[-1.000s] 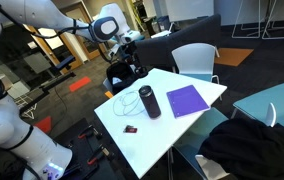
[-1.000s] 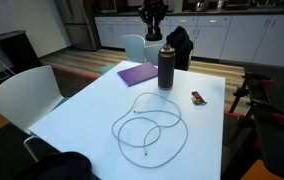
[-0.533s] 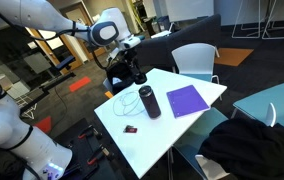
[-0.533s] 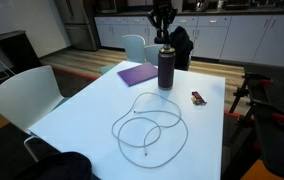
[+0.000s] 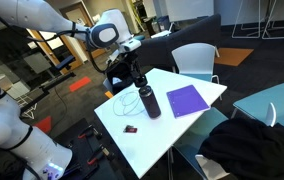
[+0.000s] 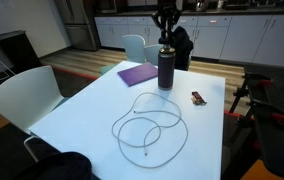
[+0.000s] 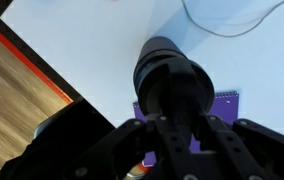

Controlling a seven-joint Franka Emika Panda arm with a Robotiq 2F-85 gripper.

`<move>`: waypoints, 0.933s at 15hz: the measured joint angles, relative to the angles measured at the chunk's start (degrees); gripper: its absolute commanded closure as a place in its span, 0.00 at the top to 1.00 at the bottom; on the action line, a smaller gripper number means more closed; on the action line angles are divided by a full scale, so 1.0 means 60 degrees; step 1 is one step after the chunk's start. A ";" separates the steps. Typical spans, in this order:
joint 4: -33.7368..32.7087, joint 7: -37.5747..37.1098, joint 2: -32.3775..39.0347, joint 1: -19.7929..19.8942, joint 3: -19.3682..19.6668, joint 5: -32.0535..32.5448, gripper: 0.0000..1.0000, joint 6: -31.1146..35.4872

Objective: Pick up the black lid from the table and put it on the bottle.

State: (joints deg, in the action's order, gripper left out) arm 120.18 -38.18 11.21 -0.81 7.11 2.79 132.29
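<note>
Gripper: the gripper [image 6: 164, 38] hangs straight above the bottle's mouth with its fingers drawn close together. It is dark on dark, so I cannot tell whether they clamp anything.
Black lid: not seen lying anywhere on the table [image 6: 82, 115]. Judged to sit between the fingers, unconfirmed.
Bottle: the bottle [image 6: 166, 70] stands upright on the table, just beside the purple notebook [image 6: 139, 74]. The wrist view looks down onto its top.
Progress: pickup probably done. Lowering, seating and release remain.
Materials: bottle is a matte dark cylinder with rounded shoulders. Table is smooth and white. Notebook lies flat. White cable [image 6: 147, 128] lies in loose loops.
</note>
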 measured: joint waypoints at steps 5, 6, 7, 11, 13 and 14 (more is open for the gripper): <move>0.0087 -0.0483 -0.0016 0.0020 0.0002 0.0060 0.06 0.0000; 0.0099 -0.0605 -0.0016 0.0020 0.0003 0.0080 0.06 0.0000; 0.0106 -0.0718 -0.0016 0.0020 0.0004 0.0105 0.06 0.0000; 0.0128 -0.1208 -0.0015 0.0021 0.0014 0.0278 0.06 0.0000; 0.0137 -0.1368 -0.0013 0.0022 0.0018 0.0346 0.06 0.0000; 0.0140 -0.1416 -0.0011 0.0022 0.0018 0.0394 0.06 0.0000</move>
State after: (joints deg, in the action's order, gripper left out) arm 121.02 -46.67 11.15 -0.67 7.22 5.15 132.29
